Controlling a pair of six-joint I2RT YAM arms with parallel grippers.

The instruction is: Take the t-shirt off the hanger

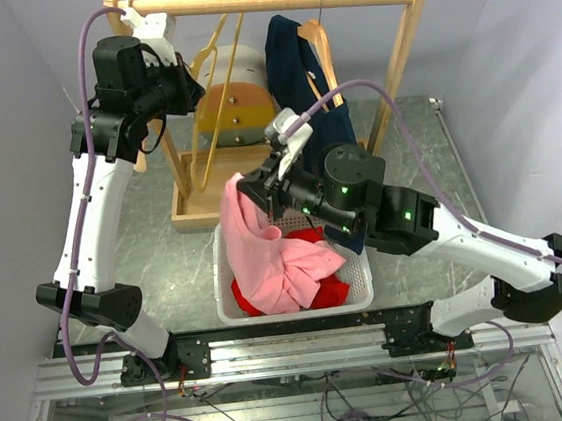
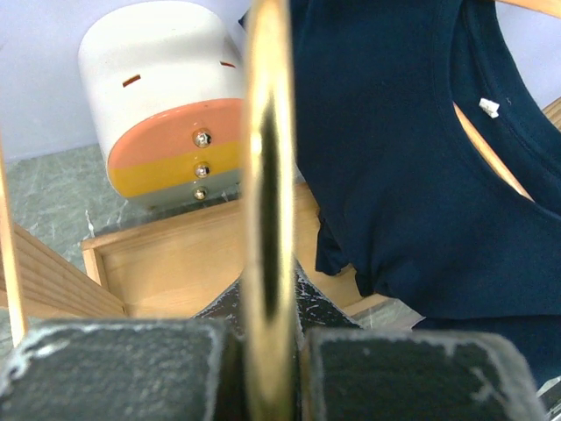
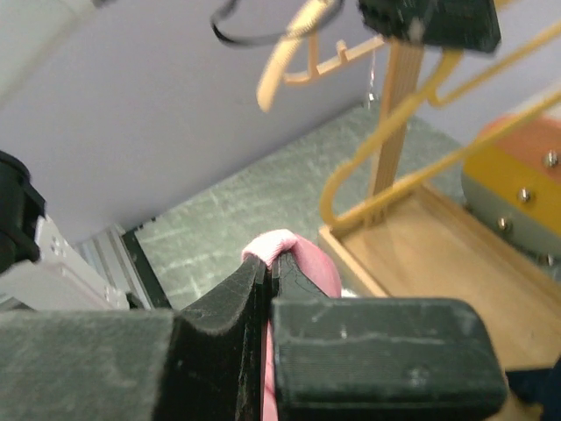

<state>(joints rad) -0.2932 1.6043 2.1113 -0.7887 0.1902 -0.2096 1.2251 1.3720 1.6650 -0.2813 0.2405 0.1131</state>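
Note:
My left gripper (image 1: 192,85) (image 2: 268,294) is shut on the bare yellow hanger (image 1: 215,77) (image 2: 267,167), up by the left end of the wooden rack's rail (image 1: 269,1). The pink t-shirt (image 1: 266,257) (image 3: 308,261) is off that hanger. My right gripper (image 1: 250,187) (image 3: 273,263) is shut on a fold at its top edge. The cloth hangs down from the jaws into the white basket (image 1: 220,277). The yellow hanger (image 3: 386,189) also shows in the right wrist view, behind the pinched fold.
A navy t-shirt (image 1: 299,73) (image 2: 403,158) hangs on a wooden hanger on the rack. A round striped container (image 1: 239,99) (image 2: 166,114) sits behind the rack's wooden base tray (image 1: 189,195). A red garment (image 1: 331,288) lies in the basket.

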